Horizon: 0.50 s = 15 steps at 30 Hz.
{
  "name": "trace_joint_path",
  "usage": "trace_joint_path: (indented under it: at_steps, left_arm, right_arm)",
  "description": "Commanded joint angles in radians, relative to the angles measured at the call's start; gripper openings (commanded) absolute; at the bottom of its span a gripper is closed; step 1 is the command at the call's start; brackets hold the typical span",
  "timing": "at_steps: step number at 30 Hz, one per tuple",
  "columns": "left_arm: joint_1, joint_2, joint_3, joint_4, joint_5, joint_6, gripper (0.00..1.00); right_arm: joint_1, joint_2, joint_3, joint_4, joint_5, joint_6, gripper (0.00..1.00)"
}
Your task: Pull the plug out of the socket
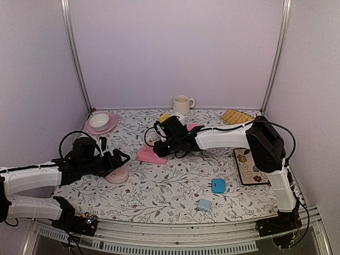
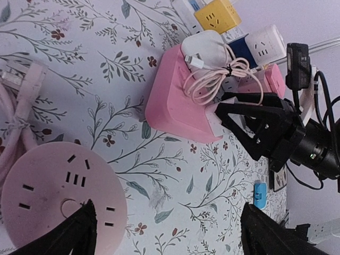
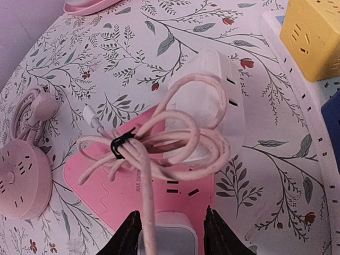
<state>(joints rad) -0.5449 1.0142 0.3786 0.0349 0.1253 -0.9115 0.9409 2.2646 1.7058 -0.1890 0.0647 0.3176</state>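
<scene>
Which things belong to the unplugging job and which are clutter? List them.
Job: pink rectangular socket block; white square plug in it, flanked by right tool.
Lying about: round pink socket disc; yellow cube adapter; white ceramic mug; small blue box.

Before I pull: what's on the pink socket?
A white plug flanked by the right gripper, plus a charger and coiled cable. What lies under the coil is hidden.
</scene>
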Motion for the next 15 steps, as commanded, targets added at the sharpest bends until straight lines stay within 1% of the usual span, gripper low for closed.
trace_joint_path:
  at_steps: [1, 4, 5, 6, 8, 10, 15]
  left_arm:
    - [-0.030, 0.054, -0.021, 0.175, 0.065, -0.067, 0.94]
    - [-0.050, 0.103, -0.030, 0.250, 0.078, -0.104, 0.93]
    - [-0.063, 0.120, -0.031, 0.267, 0.077, -0.118, 0.92]
    - [-0.073, 0.135, -0.032, 0.283, 0.071, -0.134, 0.92]
    - [-0.095, 0.169, -0.034, 0.314, 0.057, -0.165, 0.90]
    - [-0.118, 0.206, -0.034, 0.344, 0.039, -0.192, 0.86]
    - [-0.182, 0.267, -0.020, 0.404, -0.008, -0.234, 0.82]
  right_arm:
    - [0.008, 0.017, 0.030, -0.043, -0.009, 0.015, 0.35]
    - [0.011, -0.029, -0.014, -0.042, -0.005, 0.044, 0.21]
    - [0.012, -0.047, -0.032, -0.036, -0.008, 0.063, 0.15]
    - [0.013, -0.071, -0.053, -0.029, -0.013, 0.079, 0.12]
    - [0.020, -0.106, -0.101, -0.010, -0.022, 0.110, 0.10]
    - [0.023, -0.143, -0.150, 0.023, -0.036, 0.138, 0.08]
    - [0.035, -0.251, -0.294, 0.163, -0.064, 0.222, 0.06]
